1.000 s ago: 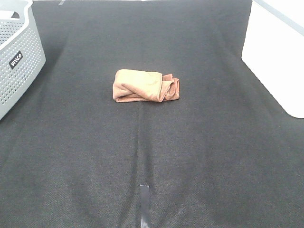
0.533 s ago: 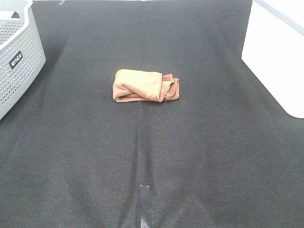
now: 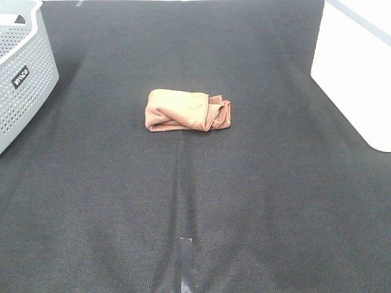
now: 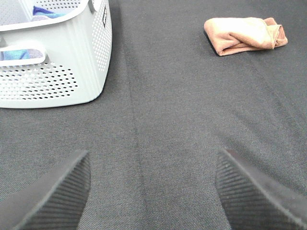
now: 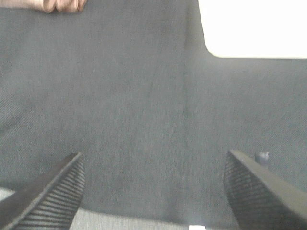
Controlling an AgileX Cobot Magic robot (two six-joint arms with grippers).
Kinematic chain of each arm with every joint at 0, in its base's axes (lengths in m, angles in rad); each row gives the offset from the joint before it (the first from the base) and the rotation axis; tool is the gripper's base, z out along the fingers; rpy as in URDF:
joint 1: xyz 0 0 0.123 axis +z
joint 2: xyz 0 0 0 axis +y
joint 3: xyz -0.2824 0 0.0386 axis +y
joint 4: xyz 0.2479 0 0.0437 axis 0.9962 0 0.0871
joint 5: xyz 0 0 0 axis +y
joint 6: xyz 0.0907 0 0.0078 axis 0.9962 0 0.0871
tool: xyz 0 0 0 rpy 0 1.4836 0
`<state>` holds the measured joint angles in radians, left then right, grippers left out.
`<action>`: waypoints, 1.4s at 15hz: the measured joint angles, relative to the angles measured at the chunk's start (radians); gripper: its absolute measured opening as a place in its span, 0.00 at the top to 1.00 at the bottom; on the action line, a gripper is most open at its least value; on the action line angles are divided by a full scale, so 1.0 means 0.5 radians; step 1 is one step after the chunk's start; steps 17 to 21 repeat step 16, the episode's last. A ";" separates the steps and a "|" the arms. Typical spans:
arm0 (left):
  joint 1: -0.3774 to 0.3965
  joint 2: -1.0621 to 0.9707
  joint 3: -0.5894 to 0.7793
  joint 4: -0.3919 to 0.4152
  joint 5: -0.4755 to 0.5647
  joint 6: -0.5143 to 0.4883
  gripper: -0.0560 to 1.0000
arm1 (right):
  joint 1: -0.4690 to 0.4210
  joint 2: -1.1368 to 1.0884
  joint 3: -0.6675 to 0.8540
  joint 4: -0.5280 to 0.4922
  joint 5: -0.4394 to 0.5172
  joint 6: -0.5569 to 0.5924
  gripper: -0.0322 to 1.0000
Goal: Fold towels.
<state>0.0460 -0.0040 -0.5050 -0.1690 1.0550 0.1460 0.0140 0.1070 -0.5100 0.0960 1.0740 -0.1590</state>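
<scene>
The towel [image 3: 188, 110] lies in a loose, bunched fold near the middle of the worktop [image 3: 195, 201], which is covered in dark grey cloth. Its smoother rolled end faces the basket side; its crumpled end faces the other way. Nothing touches it.

A white perforated basket [image 3: 24, 73] stands at the far left edge of the worktop, well apart from the towel. The left wrist view shows blue fabric [image 4: 48, 10] inside it. A white surface [image 3: 360, 73] borders the worktop at the far right.

The left tool [image 4: 152, 191] is spread wide above bare cloth, empty, the towel well ahead of it. The right tool [image 5: 153, 189] is likewise spread and empty, with only an edge of the towel [image 5: 60, 5] in its view.
</scene>
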 joint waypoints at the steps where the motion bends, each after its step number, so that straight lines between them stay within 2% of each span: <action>1: 0.000 -0.002 0.000 0.000 0.000 0.000 0.29 | 0.000 -0.044 0.000 0.004 0.000 0.000 0.24; 6: 0.000 -0.002 0.000 0.000 0.000 0.000 0.29 | 0.000 -0.216 0.000 0.012 0.000 0.000 0.24; 21: 0.000 -0.002 0.000 0.000 -0.002 0.000 0.29 | 0.000 -0.228 0.000 0.012 0.000 0.000 0.24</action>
